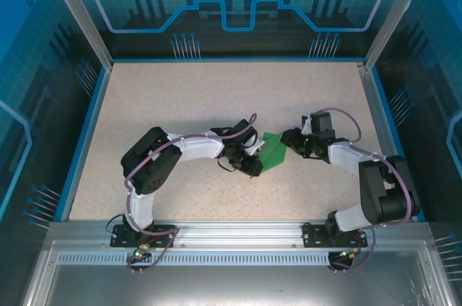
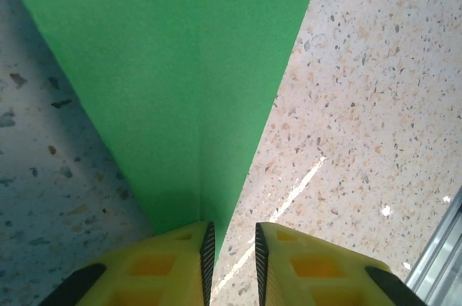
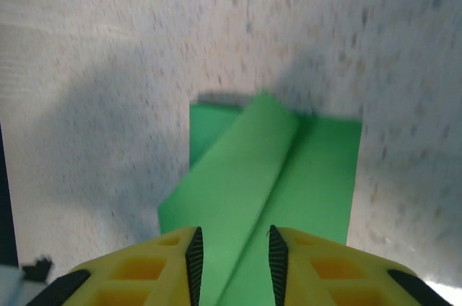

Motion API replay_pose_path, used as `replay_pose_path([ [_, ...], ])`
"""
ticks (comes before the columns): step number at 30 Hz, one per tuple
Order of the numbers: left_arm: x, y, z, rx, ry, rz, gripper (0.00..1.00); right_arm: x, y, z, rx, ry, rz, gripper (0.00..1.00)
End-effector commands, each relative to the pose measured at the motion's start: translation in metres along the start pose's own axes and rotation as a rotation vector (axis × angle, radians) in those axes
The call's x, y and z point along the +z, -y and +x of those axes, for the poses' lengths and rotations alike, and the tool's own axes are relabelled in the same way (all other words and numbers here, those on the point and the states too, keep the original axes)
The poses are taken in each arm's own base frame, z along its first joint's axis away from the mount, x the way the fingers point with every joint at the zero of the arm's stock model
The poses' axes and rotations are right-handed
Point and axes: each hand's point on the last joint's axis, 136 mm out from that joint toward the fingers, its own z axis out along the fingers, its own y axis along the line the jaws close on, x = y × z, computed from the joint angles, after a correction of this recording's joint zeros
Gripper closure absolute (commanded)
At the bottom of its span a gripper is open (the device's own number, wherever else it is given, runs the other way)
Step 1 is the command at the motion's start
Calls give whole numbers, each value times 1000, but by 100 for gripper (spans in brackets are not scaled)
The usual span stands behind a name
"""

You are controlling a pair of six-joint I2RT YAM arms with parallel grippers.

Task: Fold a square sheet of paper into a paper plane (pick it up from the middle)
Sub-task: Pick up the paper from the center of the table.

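One paper plane (image 1: pixel 274 153) lies on the speckled beige surface (image 1: pixel 180 97), approx. centre, between both arms. Mat'l: thin bright-green matte paper, sharp straight creases, tapering to a point w/ a centre ridge. Left pincer (image 2: pixel 231 237): yellow ribbed fingers slightly apart, gripping nothing; the paper's point sits at one pad. Right pincer (image 3: pixel 232 245): part-open above the folded paper, not clamped. Both arms bent at elbow, wrists low, facing inward.

- The far half of the surface (image 1: pixel 216 97) lies open to passage.
- The left arm (image 1: pixel 195 146), right arm (image 1: pixel 346 154) and folded green paper (image 1: pixel 273 153) crowd the middle.
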Motion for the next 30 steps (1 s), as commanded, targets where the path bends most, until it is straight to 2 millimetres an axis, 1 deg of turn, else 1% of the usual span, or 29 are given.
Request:
replay_pose_path([
  [1,-20,18,-8,19,6,30,74,0,-11,22,6,-41,-44,64],
  [3,-27,17,-12,22,17,20,72,3,-16,29,12,-50,-74,63],
  [6,-32,8,-16,6,18,3,71,12,-15,39,17,-76,-72,61],
  [8,-34,2,-17,-10,23,-2,71,17,-20,44,12,-86,-91,59],
  [12,-37,-2,-20,-18,34,-10,70,27,-29,49,-1,-104,-117,58],
  [16,-40,-7,-20,-28,37,-21,69,36,-28,58,1,-140,-109,58],
  [17,-40,-10,-19,-33,34,-26,69,38,-33,57,-7,-131,-128,58],
  [21,-42,-14,-17,-47,41,-34,68,44,-38,61,-11,-142,-146,58],
  [26,-50,-22,-17,-90,62,-40,65,49,-49,63,-27,-150,-173,59],
  [30,-55,-29,-14,-144,74,-23,62,54,-52,67,-28,-157,-181,61],
])
